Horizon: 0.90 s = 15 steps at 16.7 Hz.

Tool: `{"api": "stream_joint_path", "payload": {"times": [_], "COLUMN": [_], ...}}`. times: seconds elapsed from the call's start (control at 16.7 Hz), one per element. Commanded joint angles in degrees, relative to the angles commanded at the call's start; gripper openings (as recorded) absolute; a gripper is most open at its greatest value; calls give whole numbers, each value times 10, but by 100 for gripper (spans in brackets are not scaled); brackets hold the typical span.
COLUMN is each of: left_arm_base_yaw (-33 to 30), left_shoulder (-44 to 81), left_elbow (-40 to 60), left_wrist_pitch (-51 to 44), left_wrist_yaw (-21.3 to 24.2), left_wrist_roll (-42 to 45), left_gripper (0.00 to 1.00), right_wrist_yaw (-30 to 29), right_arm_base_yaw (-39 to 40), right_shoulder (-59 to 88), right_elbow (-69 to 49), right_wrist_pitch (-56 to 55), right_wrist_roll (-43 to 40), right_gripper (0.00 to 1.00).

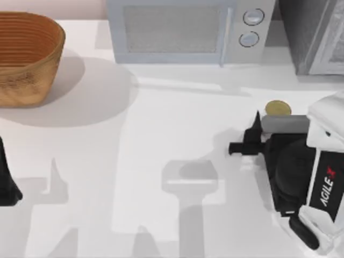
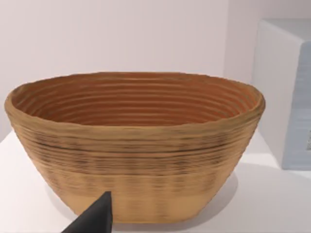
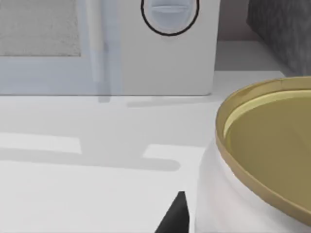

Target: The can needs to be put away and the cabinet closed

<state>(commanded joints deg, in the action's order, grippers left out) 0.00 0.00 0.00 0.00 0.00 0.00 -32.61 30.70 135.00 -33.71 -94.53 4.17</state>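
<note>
Microwave [image 1: 183, 29]: closed, at the table's [image 1: 161, 161] far edge. Basket [image 1: 24, 56]: far left; our left gripper [image 1: 8, 185] is parked near it, jaws' state unclear. Right gripper [image 1: 258, 134]: beside the can [image 1: 278, 108]; whether its jaws grip it, we cannot tell. Can: upright, right of centre. We judge squaring the fingers around the label before closing is best.

Surface [image 1: 161, 161]: basket [image 1: 24, 56] at ten o'clock, microwave [image 1: 188, 29] at twelve, can [image 1: 278, 109] at three, just beside the right claw [image 1: 248, 138].
</note>
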Motion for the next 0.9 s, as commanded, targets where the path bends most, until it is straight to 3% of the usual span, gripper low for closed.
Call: {"api": "stream_joint_path", "payload": {"times": [0.18, 0.24, 0.9], "left_arm_base_yaw": [0, 0, 0], "left_shoulder": [0, 0, 0], "left_elbow": [0, 0, 0], "left_wrist_pitch": [0, 0, 0], "left_wrist_yaw": [0, 0, 0], "left_wrist_roll": [0, 0, 0], "left_gripper": [100, 100, 100], "right_wrist_yaw": [0, 0, 1], "right_arm_base_yaw": [0, 0, 1], "right_shoulder": [0, 0, -19], "right_elbow": [0, 0, 0], "right_wrist_pitch": [0, 0, 21], "right_wrist_roll": [0, 0, 1], "right_gripper": [2, 0, 0]}}
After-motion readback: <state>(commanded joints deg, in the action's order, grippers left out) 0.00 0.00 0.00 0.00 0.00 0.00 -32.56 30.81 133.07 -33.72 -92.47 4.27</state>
